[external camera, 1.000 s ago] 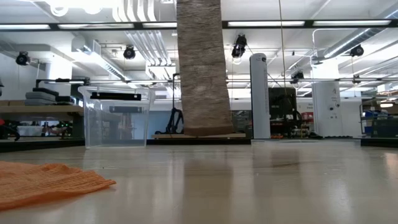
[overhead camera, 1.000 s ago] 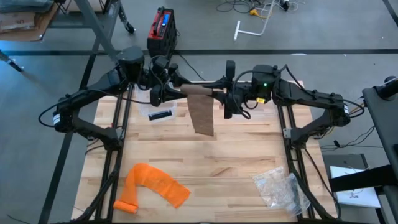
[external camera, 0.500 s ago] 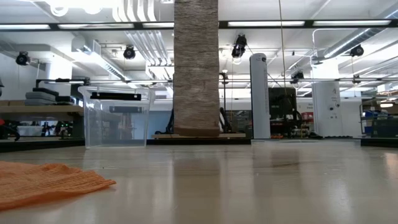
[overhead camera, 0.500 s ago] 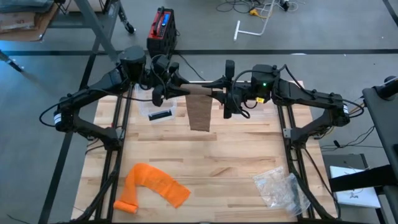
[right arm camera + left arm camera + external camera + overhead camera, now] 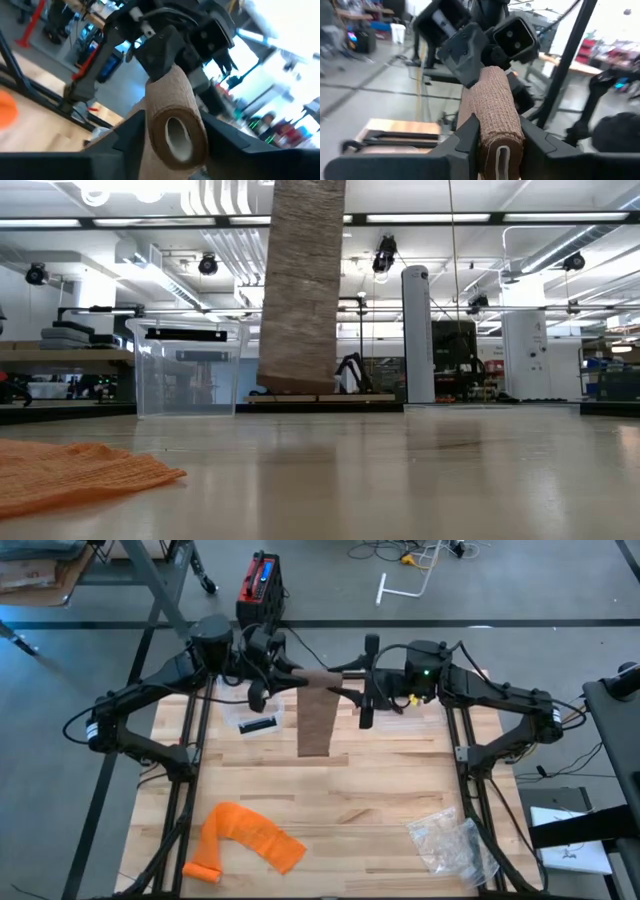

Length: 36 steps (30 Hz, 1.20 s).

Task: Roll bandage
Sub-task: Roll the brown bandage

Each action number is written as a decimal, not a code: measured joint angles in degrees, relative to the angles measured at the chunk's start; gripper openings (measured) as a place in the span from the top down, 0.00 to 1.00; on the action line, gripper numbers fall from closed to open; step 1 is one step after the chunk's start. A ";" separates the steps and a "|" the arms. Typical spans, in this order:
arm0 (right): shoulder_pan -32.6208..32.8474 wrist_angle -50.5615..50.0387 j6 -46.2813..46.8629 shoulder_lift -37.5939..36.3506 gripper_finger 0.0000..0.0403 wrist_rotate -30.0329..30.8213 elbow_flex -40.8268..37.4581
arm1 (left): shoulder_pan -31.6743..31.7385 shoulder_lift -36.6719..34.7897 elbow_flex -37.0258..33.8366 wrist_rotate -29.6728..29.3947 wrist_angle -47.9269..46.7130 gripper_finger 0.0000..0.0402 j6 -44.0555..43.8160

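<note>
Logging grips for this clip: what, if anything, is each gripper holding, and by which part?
The brown bandage roll sits between the left gripper fingers at one end; the right gripper brackets the other end, contact unclear. Its loose tail hangs free.
</note>
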 joint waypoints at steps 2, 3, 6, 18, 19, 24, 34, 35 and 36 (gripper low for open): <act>-0.68 -0.70 5.57 -0.56 0.48 -0.12 0.00 | 0.00 -0.31 0.00 -1.40 -0.16 0.79 3.27; -1.02 -0.76 8.66 -0.76 0.45 -0.24 0.00 | 0.00 -0.41 0.00 -1.80 -0.13 0.79 4.84; -2.46 -0.78 17.87 -1.18 0.34 -2.21 0.00 | 0.00 -0.50 0.00 -2.10 -0.41 0.79 9.24; -5.07 1.17 34.62 -0.79 0.18 -9.72 -0.01 | -0.01 -0.39 0.00 -5.07 -1.75 0.79 18.58; -5.03 1.35 35.42 -0.76 0.18 -9.73 0.09 | 0.00 -0.39 0.00 -6.25 -1.96 0.79 19.25; -6.15 0.98 39.33 0.85 0.18 -9.25 0.35 | 0.00 -0.37 0.00 -8.12 -2.56 0.78 21.51; -7.04 1.52 42.03 2.25 0.28 -9.29 1.75 | 0.00 -0.35 0.00 -8.12 -3.92 0.78 22.97; -7.04 1.57 42.03 2.24 0.30 -9.32 1.91 | 0.00 -0.35 0.00 -8.12 -3.94 0.78 22.98; -7.04 1.59 41.99 2.23 0.31 -9.39 1.97 | 0.00 -0.35 0.00 -8.12 -3.93 0.78 22.98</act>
